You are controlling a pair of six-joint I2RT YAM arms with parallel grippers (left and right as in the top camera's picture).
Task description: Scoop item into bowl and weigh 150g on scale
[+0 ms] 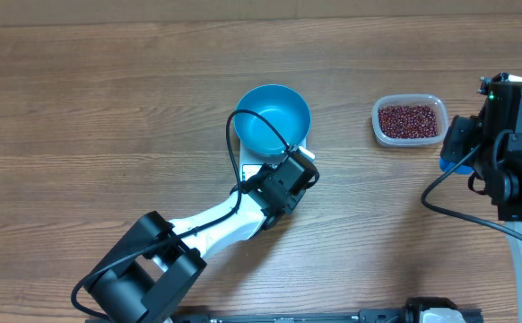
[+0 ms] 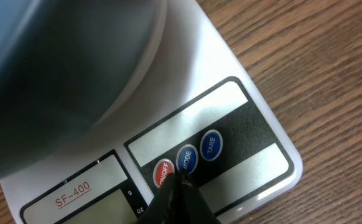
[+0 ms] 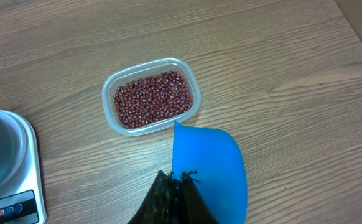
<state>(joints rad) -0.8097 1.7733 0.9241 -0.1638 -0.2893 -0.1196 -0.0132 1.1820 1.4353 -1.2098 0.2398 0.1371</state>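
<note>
Overhead looks straight down on the whole worktop (image 1: 108, 90). Left wrist is tight on the scale (image 2: 255, 124) front panel. Right wrist looks down from higher at the tub (image 3: 107, 102); scale shows in all three.

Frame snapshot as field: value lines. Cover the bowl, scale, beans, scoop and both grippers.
bowl: blue, sitting on the scale, no beans inside
scale: white, button panel on the left arm's side
beans: in clear tub, to the right of the scale and apart from it
scoop: blue, empty, apart from the tub
left gripper: shut, tip at ON/OFF button and MODE button; contact unclear
right gripper: shut on scoop
progress: nothing scooped yet
</note>
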